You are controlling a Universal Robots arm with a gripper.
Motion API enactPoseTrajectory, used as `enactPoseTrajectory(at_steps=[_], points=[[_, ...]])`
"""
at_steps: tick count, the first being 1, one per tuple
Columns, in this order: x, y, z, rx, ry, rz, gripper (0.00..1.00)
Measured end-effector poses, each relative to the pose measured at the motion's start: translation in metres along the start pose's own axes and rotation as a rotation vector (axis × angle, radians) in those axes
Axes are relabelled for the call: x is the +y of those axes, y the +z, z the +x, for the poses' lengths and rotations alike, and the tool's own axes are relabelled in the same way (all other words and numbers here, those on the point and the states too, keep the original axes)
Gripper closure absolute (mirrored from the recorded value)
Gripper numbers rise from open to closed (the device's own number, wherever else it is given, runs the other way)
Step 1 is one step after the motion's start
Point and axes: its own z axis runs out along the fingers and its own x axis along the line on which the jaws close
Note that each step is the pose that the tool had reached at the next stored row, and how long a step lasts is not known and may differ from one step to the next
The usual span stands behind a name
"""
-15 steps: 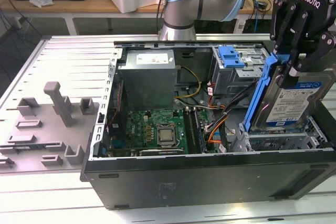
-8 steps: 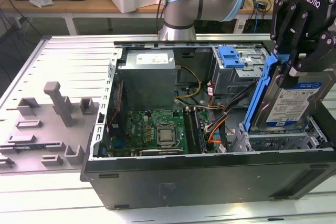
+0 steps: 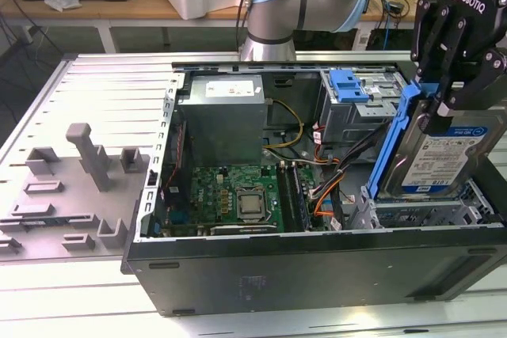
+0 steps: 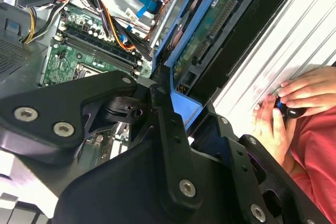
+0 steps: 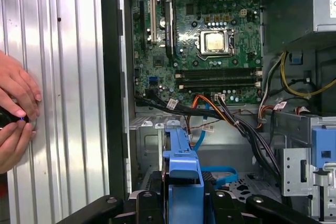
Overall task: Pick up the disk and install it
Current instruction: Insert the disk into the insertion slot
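The disk [image 3: 445,160], silver with a white-and-blue label and a blue plastic frame, hangs steeply tilted over the metal drive bay [image 3: 420,213] at the exterior view's right end of the open computer case [image 3: 317,267]. My gripper [image 3: 440,115] is shut on the disk's upper edge, its black fingers [image 3: 458,45] clamping the blue frame. In the second wrist view the disk [image 4: 210,38] appears edge-on with its green circuit board showing. In the first wrist view its blue frame [image 5: 181,163] sticks out between my fingers [image 5: 149,205], above the bay floor.
Inside the case are a grey power supply box [image 3: 222,120], the motherboard [image 3: 238,195], bundled cables [image 3: 333,176] close to the bay and a blue latch [image 3: 348,85]. A grey fixture block [image 3: 79,180] sits on the ribbed table. A person's hands [image 5: 16,114] rest beside the case.
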Motion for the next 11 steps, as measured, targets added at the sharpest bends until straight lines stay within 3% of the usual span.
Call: enactPoseTrajectory(at_steps=[6, 11], points=[[-0.0001, -0.0001, 0.0, 0.0054, 0.0, 0.0002, 0.63], [-0.0002, -0.0052, 0.0003, 0.0186, 0.0, 0.0008, 0.63]])
